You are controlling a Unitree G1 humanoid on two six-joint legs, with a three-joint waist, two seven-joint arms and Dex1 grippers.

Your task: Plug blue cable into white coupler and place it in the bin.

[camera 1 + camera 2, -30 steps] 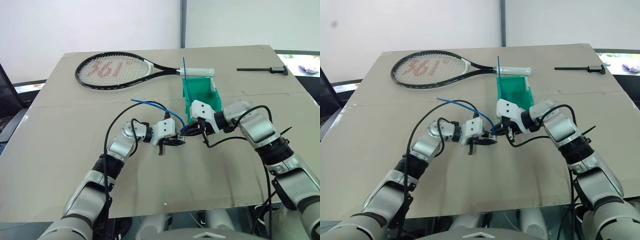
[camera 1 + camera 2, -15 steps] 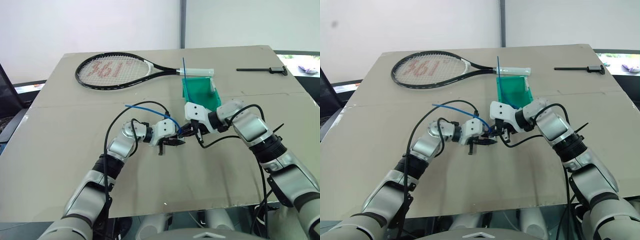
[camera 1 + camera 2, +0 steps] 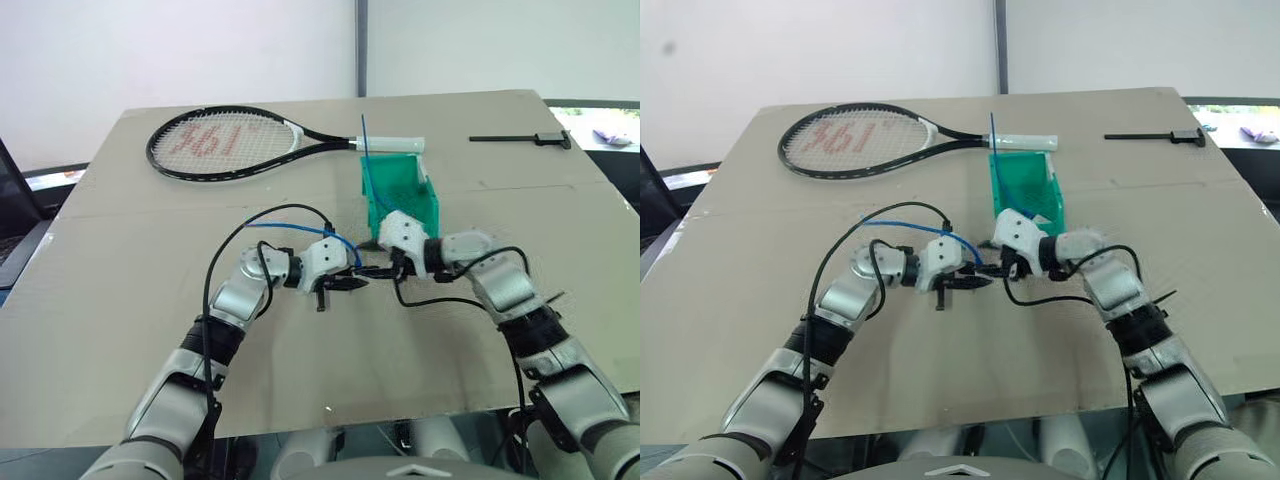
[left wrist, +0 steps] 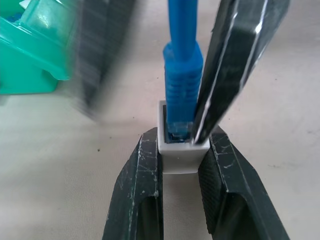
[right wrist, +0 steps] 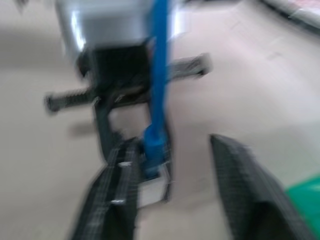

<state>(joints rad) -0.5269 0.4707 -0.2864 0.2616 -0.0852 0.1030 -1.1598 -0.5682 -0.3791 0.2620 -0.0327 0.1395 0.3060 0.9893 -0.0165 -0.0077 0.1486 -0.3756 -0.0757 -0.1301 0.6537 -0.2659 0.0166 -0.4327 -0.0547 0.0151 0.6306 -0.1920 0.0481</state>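
Released now, right jaws gape beside blue cable (image 4: pixel 182 85); left jaws clamp white coupler (image 4: pixel 182 152); racket (image 3: pixel 228 142) reads "361".

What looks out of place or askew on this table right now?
Nothing is spilled or damaged. The oddities are a tennis racket lying behind the bin and a black caliper at the back right, foreign to a cable job. The blue cable sits straight in the white coupler.
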